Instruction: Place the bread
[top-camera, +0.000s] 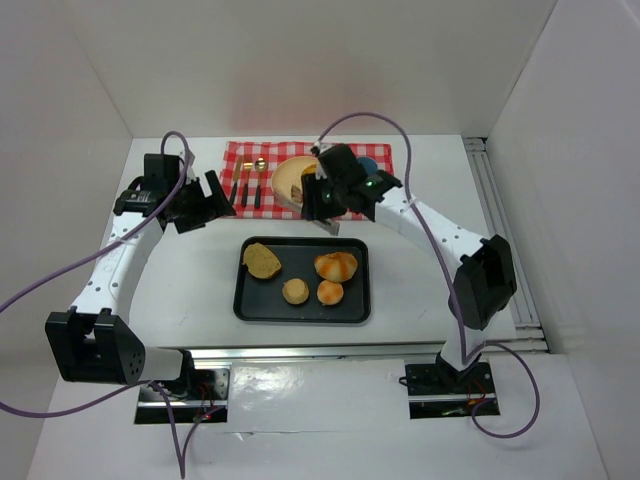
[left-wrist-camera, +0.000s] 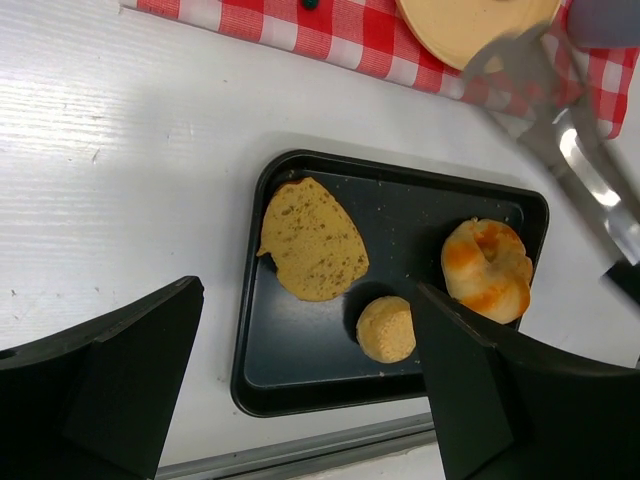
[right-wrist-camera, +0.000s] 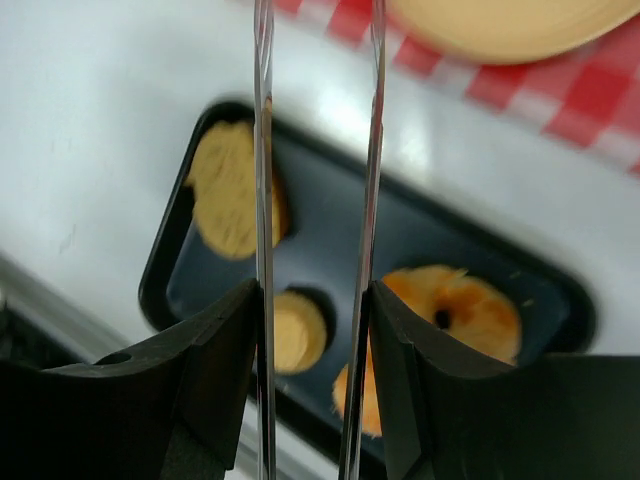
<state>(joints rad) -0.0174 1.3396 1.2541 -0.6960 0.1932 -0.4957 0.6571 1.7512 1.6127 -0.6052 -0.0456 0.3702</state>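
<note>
Step in hand: approach, no further bread lifted yet. One piece is already on the plate; four lie in the tray (top-camera: 250, 302): a flat slice (top-camera: 262, 261) at its far-left corner, a glazed bun (top-camera: 336, 266) far right, and two small rolls (top-camera: 295, 291) along the near middle.

The right gripper (top-camera: 322, 205) is clamped on tongs (right-wrist-camera: 264, 150), blades apart, above the tray's far edge. The left gripper (top-camera: 203, 203) hangs beyond the tray's far-left corner, jaws wide and empty.

The plate (top-camera: 285, 180) sits just beyond the tray. Next move, in my judgement: lower the tongs astride one piece, then squeeze.
</note>
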